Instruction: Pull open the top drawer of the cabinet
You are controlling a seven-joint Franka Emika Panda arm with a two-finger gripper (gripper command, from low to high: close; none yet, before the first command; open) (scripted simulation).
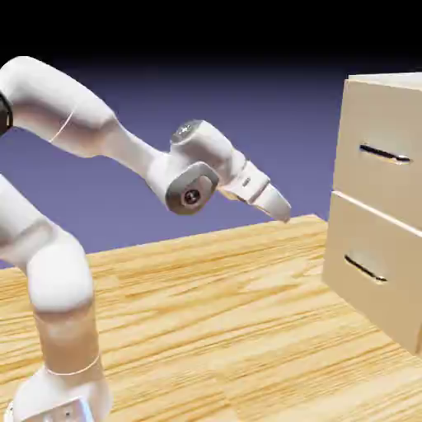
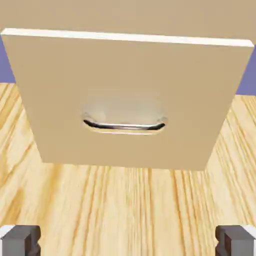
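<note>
- The white, jointed robot arm reached from the exterior view's left, over the pale wood-grain bench.
- Next, near the middle, its grey-tipped fingers were spread wide with nothing between them, pointing down and toward the exterior view's right.
- Farther right stood the boxy beige cabinet, well apart from them.
- Its flat beige upper drawer front was at the right edge, bearing a slim, dark, horizontal metal bar handle.
- That handle lay ahead of the fingers and higher than they were, its long axis running level across the front; the coming move probably called for rising and advancing.
</note>
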